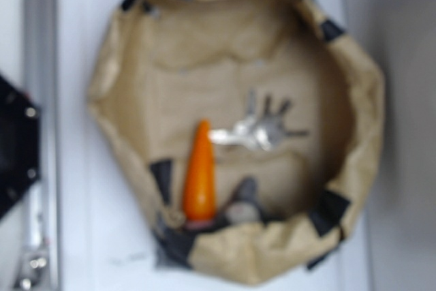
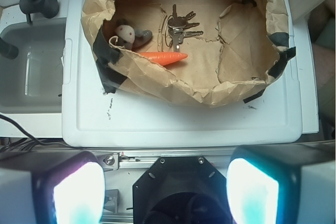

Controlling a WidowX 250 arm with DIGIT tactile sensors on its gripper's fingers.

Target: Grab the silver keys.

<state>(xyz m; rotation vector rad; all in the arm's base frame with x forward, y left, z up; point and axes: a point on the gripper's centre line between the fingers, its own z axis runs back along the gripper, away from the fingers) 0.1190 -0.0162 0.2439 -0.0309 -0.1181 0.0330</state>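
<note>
The silver keys (image 1: 259, 129) lie fanned out on the floor of a brown paper bag with rolled-down walls (image 1: 361, 86). In the wrist view the keys (image 2: 179, 26) lie inside the bag (image 2: 231, 85), far ahead of my gripper. My gripper (image 2: 165, 190) is open and empty, its two fingers (image 2: 79, 192) wide apart at the bottom of the wrist view, above the robot base and short of the white board. The gripper does not show in the exterior view.
An orange carrot toy (image 1: 199, 175) lies just left of the keys; it shows in the wrist view (image 2: 164, 57) too. A grey plush mouse (image 2: 131, 35) lies near the carrot's thick end. The bag stands on a white board (image 2: 178, 124). A grey sink (image 2: 29, 66) is at the left.
</note>
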